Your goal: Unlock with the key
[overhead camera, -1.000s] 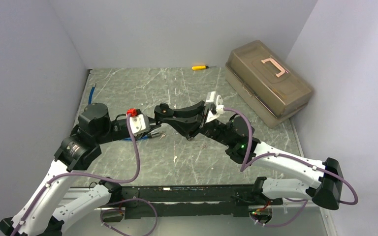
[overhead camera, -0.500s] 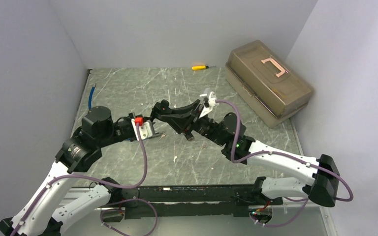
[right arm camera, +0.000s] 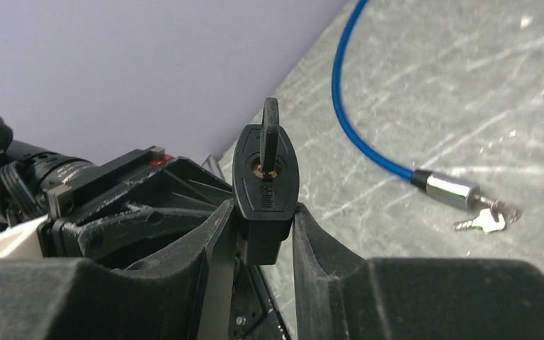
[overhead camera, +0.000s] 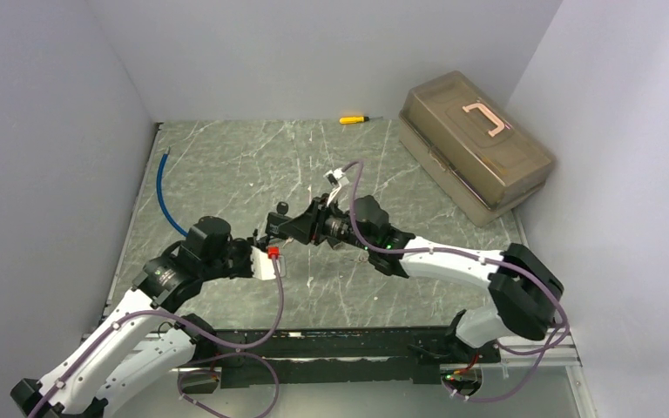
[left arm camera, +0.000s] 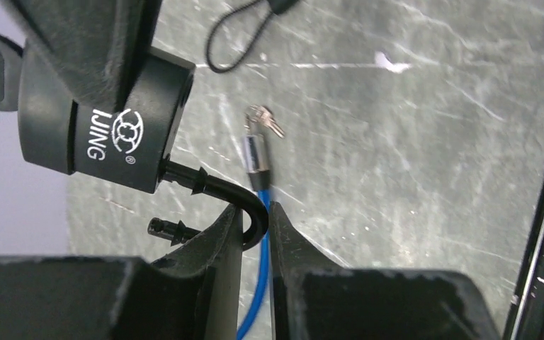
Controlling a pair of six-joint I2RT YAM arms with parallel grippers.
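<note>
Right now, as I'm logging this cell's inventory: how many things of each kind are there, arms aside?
padlock: 1
key in the lock: 1
blue cable: 1
small keys at its end: count unclear
screwdriver: 1
toolbox: 1
Total: 5, plus the small keys

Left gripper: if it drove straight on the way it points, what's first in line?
The left gripper is shut on the black padlock's curved shackle. Beyond it, the silver-capped end of the blue cable looks first, though depth is unclear.
</note>
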